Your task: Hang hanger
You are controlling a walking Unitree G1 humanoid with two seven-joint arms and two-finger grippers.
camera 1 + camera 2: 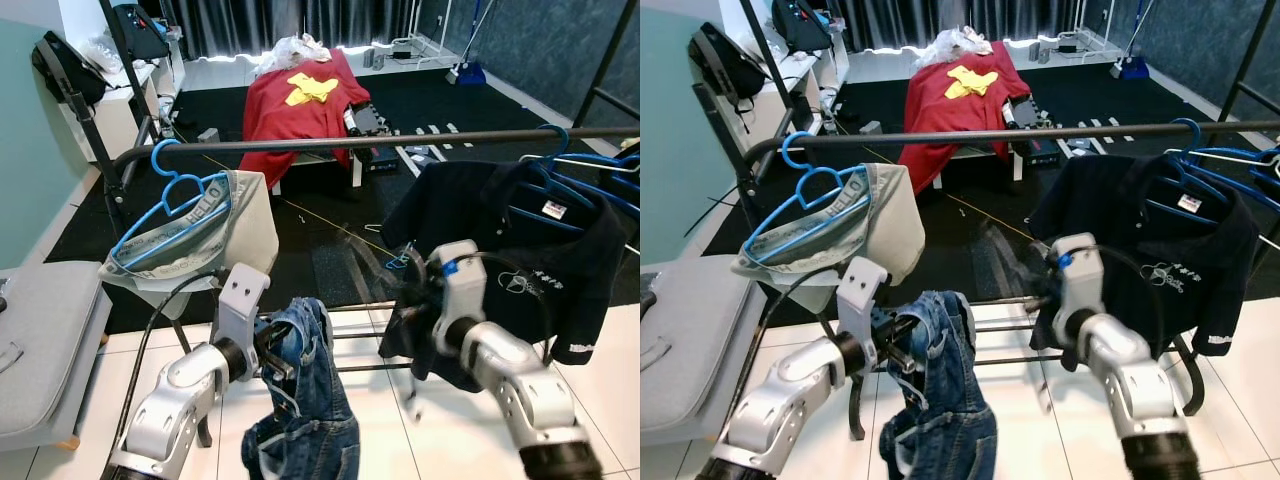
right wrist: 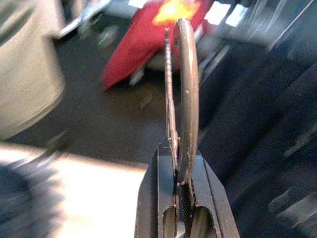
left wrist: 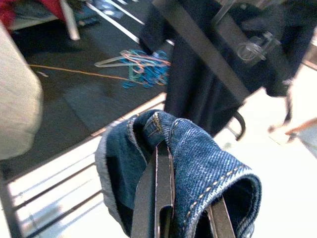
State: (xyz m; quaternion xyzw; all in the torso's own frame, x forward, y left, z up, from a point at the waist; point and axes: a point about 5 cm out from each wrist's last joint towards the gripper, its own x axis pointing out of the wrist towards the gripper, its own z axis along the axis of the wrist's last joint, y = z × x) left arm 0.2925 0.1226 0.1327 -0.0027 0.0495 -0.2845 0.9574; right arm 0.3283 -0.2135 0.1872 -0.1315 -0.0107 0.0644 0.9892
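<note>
1. Left end effector (image 1: pixel 275 352) reached fwd at 7 o'clock, below rail (image 1: pixel 380 141), clamped on jeans (image 1: pixel 305 400).
2. Right end effector (image 2: pixel 179 99) raised at 5 o'clock, fingers closed, holding a hanger.
3. Blue hanger (image 1: pixel 170 205) hung on rail, 10 o'clock.

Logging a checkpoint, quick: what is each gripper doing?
Left gripper: shut on the blue jeans.
Right gripper: shut, holding a hanger.

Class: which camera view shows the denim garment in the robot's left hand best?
The left eye view: the denim garment hangs full-length from the left hand. The right eye view matches; the left wrist view shows only a close fold over the fingers.
</note>
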